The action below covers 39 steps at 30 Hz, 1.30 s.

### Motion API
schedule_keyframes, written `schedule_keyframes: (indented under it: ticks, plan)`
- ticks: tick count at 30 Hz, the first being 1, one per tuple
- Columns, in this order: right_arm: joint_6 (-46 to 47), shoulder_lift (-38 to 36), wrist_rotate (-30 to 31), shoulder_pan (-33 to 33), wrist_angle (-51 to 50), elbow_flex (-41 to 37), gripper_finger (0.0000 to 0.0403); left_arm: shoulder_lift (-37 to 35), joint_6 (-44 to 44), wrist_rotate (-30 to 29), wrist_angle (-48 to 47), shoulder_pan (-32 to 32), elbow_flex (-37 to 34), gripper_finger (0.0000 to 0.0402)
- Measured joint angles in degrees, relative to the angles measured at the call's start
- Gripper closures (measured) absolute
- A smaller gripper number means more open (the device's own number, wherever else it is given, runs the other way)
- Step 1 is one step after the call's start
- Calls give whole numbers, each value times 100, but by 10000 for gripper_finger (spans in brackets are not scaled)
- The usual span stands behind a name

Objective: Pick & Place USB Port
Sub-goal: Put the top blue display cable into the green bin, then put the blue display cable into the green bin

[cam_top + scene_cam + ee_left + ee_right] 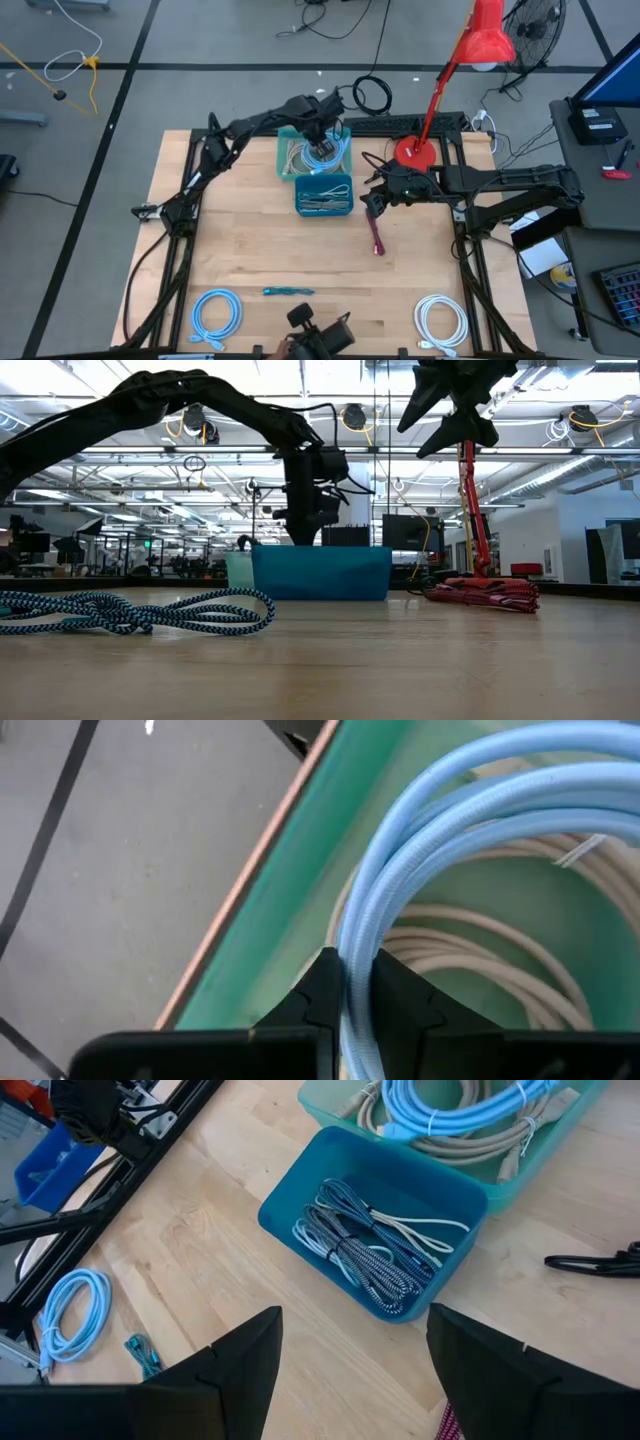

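Note:
A light-blue cable coil lies in the green bin on top of beige cables. My left gripper reaches down into that bin and is shut on the coil. In front of it stands the blue bin with braided grey and white cables. My right gripper hovers open to the right of the blue bin, above the far end of a magenta cable that lies on the table. It touches nothing. My left gripper pinches the light-blue coil's bundled strands between its two fingers, several strands together. The fingers come from above, pointing down into the green bin. The rest of the coil curves away over the beige cables inside the bin.
On the near part of the table lie a light-blue coil, a teal braided cable and a white coil. A red lamp base stands near the right arm, and a black cable lies beyond the far edge.

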Motion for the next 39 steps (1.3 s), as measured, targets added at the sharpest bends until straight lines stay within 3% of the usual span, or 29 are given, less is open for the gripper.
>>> schedule_keyframes:
  ticks: [8,16,21,30,39]
  plan:
    - [-17,0,-2,0,-3,0,165,293,70,-15,-127,-139,-26,367]
    - [20,0,-7,0,-44,2,165,182,105,-289,71,-201,26,236]
    - [22,1,3,0,-44,2,165,83,152,-479,2,-178,33,194]
    - [-33,2,22,-9,91,2,165,-67,481,-1072,-388,-161,930,186]
    - [-87,2,11,-15,97,2,165,-1181,330,-963,-469,-284,831,186]
